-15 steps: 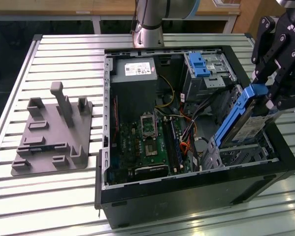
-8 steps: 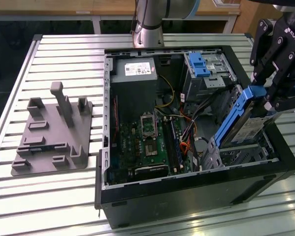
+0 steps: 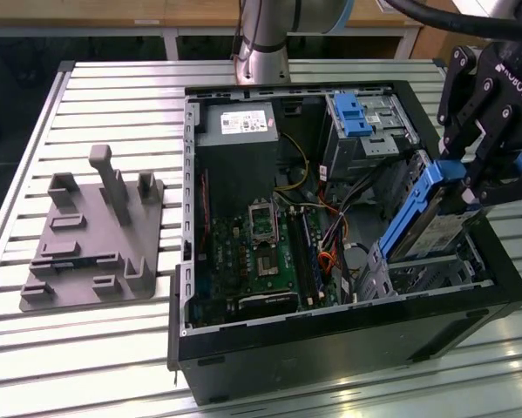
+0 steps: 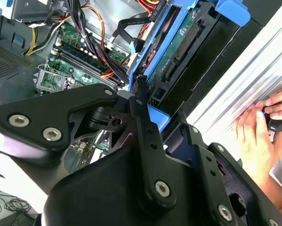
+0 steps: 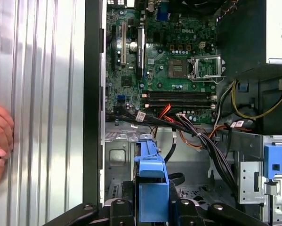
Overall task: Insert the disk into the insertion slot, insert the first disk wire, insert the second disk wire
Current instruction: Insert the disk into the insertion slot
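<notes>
In the exterior view my gripper (image 3: 472, 178) is shut on the upper end of the disk (image 3: 417, 218), a silver drive in a blue caddy. The disk hangs tilted, its lower end dipping into the insertion slot (image 3: 400, 272), a silver cage in the case's near right corner. Both wrist views show the blue caddy (image 4: 178, 42) (image 5: 150, 179) held between my black fingers (image 4: 145, 141). A bundle of loose wires (image 5: 197, 134) lies beside the cage, coming from the motherboard (image 3: 261, 252).
The open black PC case (image 3: 330, 340) lies on a slatted metal table (image 3: 112, 96). A taller grey bay with a blue clip (image 3: 356, 117) stands at the far right of the case. A grey fixture plate (image 3: 95, 235) sits at the exterior view's left. A person's hand (image 4: 263, 127) rests on the table outside the case.
</notes>
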Motion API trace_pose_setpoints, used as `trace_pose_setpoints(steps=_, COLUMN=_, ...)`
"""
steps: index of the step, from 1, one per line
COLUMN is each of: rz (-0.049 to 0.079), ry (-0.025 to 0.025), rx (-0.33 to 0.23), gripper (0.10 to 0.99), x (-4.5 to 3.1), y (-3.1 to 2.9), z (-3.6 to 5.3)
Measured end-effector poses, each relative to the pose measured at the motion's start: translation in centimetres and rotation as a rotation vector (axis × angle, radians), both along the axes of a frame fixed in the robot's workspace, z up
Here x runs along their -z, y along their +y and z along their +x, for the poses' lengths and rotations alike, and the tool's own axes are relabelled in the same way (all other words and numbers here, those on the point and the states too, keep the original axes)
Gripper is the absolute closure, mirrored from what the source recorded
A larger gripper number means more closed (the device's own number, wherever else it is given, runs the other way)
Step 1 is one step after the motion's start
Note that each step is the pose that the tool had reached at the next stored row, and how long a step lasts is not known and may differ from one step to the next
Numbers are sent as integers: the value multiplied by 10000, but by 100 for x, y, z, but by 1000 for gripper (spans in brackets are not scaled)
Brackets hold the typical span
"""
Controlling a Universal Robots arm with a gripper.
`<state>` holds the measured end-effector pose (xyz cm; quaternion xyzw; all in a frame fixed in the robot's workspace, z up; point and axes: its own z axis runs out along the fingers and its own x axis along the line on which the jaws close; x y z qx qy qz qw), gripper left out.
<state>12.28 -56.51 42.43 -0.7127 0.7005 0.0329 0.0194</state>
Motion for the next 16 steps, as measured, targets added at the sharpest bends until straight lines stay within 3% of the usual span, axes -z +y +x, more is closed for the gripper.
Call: trace_pose_setpoints(steps=16, rz=-2, ry=5, rx=0, gripper=722, x=234, y=0, z=0)
